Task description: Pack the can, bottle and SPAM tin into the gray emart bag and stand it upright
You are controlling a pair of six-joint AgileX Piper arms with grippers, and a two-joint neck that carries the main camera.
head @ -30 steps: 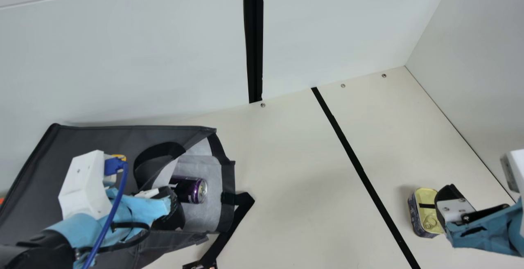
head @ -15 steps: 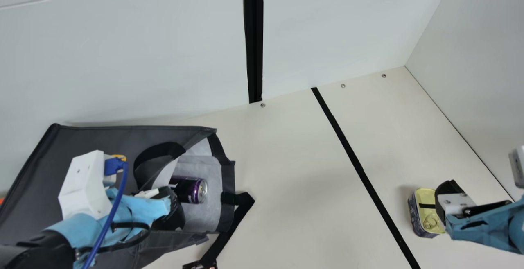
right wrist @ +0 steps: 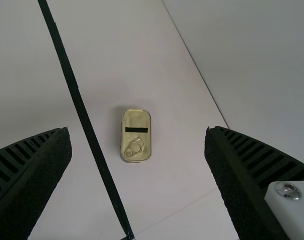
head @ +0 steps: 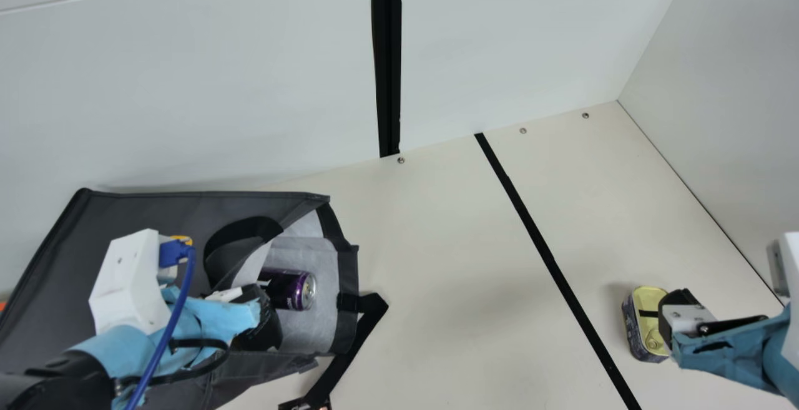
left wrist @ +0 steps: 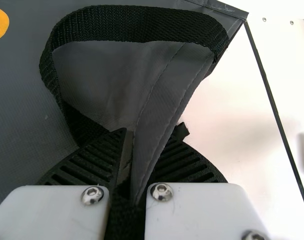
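Note:
The gray bag lies on its side at the main view's left, its mouth facing right. Inside the mouth rests a purple can. My left gripper is at the bag's near edge; in the left wrist view the left gripper is shut on a fold of the bag's gray rim. On the right of the table stands the SPAM tin, partly behind my right gripper. The right wrist view has the tin below and between the widely parted fingers of the right gripper.
A black strap trails from the bag's mouth toward the near edge, with a small dark object at its end. Black tape crosses the table between bag and tin. White walls bound the back and right.
My right arm has shifted slightly, first right and then back left, beside the tin. The left arm, bag, can and tin have stayed in place.

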